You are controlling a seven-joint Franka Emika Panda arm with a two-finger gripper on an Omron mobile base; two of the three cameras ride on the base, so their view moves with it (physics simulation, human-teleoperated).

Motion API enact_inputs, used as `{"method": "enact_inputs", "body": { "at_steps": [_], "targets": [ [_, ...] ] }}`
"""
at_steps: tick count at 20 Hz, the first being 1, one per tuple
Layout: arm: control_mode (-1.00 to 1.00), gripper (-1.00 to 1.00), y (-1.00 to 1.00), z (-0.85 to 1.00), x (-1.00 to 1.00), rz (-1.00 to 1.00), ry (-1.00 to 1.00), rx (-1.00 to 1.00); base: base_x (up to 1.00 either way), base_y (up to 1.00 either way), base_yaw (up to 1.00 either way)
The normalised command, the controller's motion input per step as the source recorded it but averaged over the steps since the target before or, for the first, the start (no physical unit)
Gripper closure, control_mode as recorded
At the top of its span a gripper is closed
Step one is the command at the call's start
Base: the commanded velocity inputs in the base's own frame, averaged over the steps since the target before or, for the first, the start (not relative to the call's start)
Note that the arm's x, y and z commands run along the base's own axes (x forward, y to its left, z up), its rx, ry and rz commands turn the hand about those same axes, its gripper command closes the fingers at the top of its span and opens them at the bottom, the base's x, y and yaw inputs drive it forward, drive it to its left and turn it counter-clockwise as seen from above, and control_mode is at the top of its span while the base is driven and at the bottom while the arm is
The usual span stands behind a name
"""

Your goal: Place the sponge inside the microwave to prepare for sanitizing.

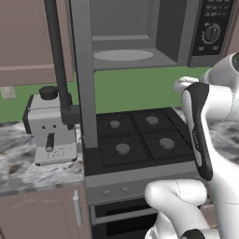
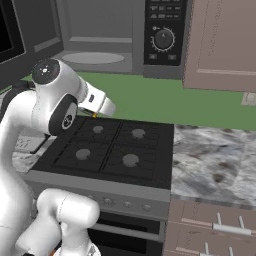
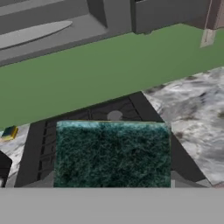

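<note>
Carrying is the step you are in, by the look of it: in the hand view the sponge (image 3: 112, 154) sits right at the camera, dark green face toward you with a thin yellow edge along its top. It appears clamped in the gripper, though the fingertips themselves are hidden, so treat the hold as likely rather than certain. From the right base view the hand (image 2: 98, 104) hangs above the rear left of the stove (image 2: 107, 147), near the green wall.

Next move, as I judge it: lift and reach forward into the microwave (image 1: 154, 32), whose door (image 1: 84, 70) stands swung open. You need to clear the lower lip of the cavity, then set the sponge on the pale turntable (image 1: 123, 55).

Beyond the four burners, marble-patterned counter (image 2: 215, 160) runs to both sides. A white coffee machine (image 1: 50, 128) stands left of the stove. Further back, brown wall cabinets (image 2: 220, 42) flank the microwave.
</note>
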Motion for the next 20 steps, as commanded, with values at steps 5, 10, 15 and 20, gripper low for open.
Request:
{"method": "enact_inputs", "body": {
  "at_steps": [5,10,15,20],
  "targets": [
    [-1.00,1.00,0.32,0.69,0.00,0.01,-0.02,-0.03,0.00,0.00,0.00],
    [-1.00,1.00,0.45,0.37,0.15,0.09,-0.14,0.00,0.00,0.00,0.00],
    [-1.00,1.00,0.46,0.30,0.32,0.13,-0.14,0.00,0.00,0.00,0.00],
    [-1.00,1.00,0.41,0.16,0.64,0.10,-0.01,-0.10,0.00,0.00,0.00]
  ]
}}
